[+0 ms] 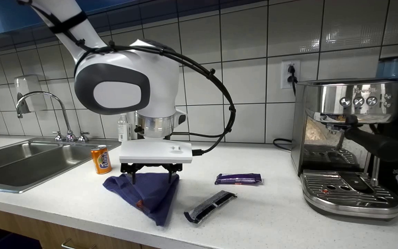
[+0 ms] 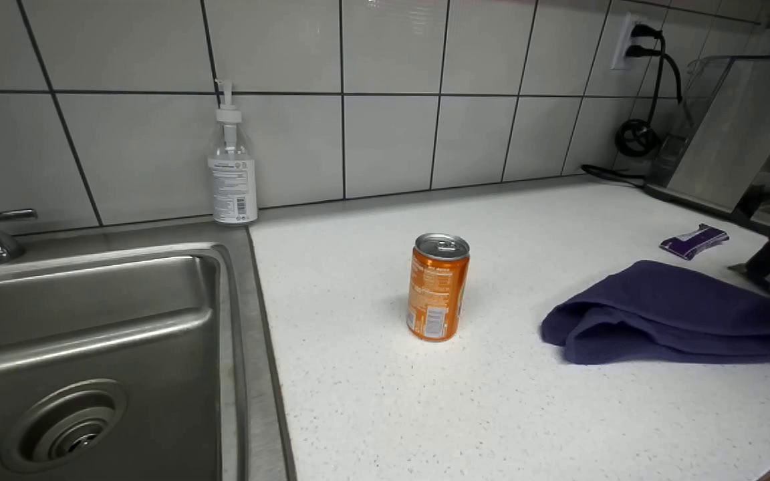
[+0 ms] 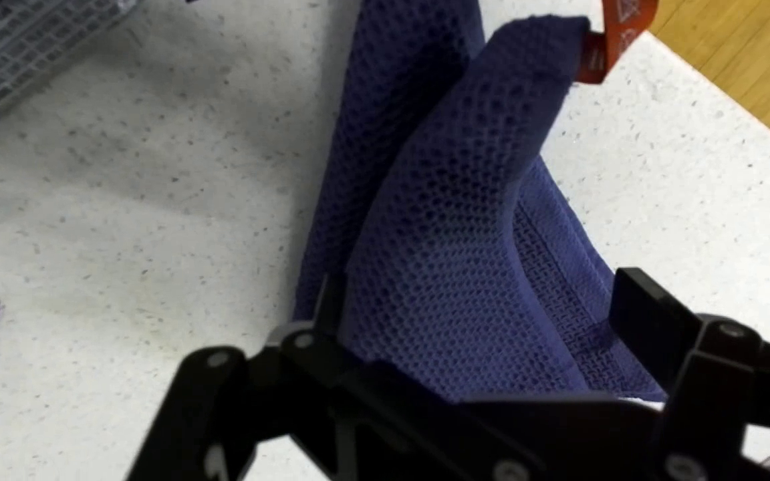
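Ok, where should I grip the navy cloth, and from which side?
I'd pinch the navy cloth by its raised middle fold, from straight above: in the wrist view it lies between the fingers of the open claw, so both should have something to close on; the hem looks flatter.

Wht arm (image 1: pixel 162 81), blk cables (image 1: pixel 233 109), blk end effector (image 1: pixel 151 182)

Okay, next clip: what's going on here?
A robot arm has its end effector open, pointing down over a folded purple cloth on the counter. The fingers stand apart, with no grip on the cloth. An orange can stands upright between cloth and sink; a purple packet and a black packet lie on the cloth's other side.
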You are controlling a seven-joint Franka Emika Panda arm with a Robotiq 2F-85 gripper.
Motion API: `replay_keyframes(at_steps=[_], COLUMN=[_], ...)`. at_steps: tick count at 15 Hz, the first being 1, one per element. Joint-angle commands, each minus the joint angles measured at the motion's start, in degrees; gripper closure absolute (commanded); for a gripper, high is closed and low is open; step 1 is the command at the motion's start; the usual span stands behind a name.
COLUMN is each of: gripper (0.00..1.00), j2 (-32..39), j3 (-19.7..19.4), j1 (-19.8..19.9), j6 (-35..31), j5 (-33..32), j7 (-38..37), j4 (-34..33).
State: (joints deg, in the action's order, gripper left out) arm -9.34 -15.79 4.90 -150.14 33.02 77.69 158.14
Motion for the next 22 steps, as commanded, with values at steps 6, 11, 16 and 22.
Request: replay_keyframes(at_steps=[6, 11, 16, 22], gripper=[0.0, 0.0, 0.0, 0.0], j2=[-2.59, -2.39, -3.54, -4.73], j3=[-0.07, 0.8, 1.63, 3.57], j1=[-0.14, 0.05, -0.13, -0.69], j6=[1.27, 0.72, 0.66, 0.64], j5=[0.55, -1.38, -2.81, -9.14], j7=[0.1, -2.85, -5.09, -13.22], j4=[0.63, 0.34, 0.23, 0.04])
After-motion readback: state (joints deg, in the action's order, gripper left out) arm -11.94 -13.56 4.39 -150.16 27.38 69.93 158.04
